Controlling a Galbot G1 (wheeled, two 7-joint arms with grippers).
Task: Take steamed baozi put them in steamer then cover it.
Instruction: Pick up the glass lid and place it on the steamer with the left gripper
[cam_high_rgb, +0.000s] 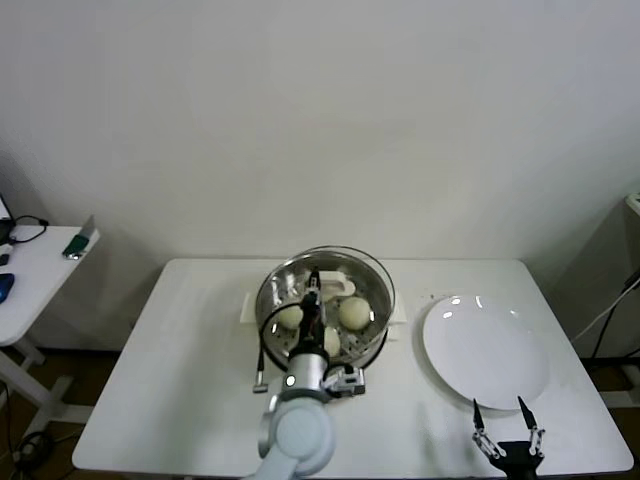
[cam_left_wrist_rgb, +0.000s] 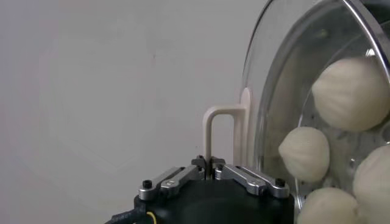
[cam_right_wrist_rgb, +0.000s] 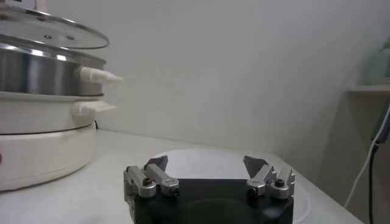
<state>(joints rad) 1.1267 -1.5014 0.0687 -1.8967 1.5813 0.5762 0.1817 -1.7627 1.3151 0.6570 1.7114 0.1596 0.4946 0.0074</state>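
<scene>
The steamer stands mid-table, a steel basket on a cream-white base. Several steamed baozi lie inside, and through the glass in the left wrist view they look round and white. The clear cover hangs slightly tilted close over the basket's rim. My left gripper is shut on the cover's cream-white bar handle, its jaws pinching the bar. My right gripper waits open and empty near the table's front right edge.
A flat white plate lies to the right of the steamer, just beyond the right gripper. A second white table with small items stands at the far left. A cable loops beside the left wrist.
</scene>
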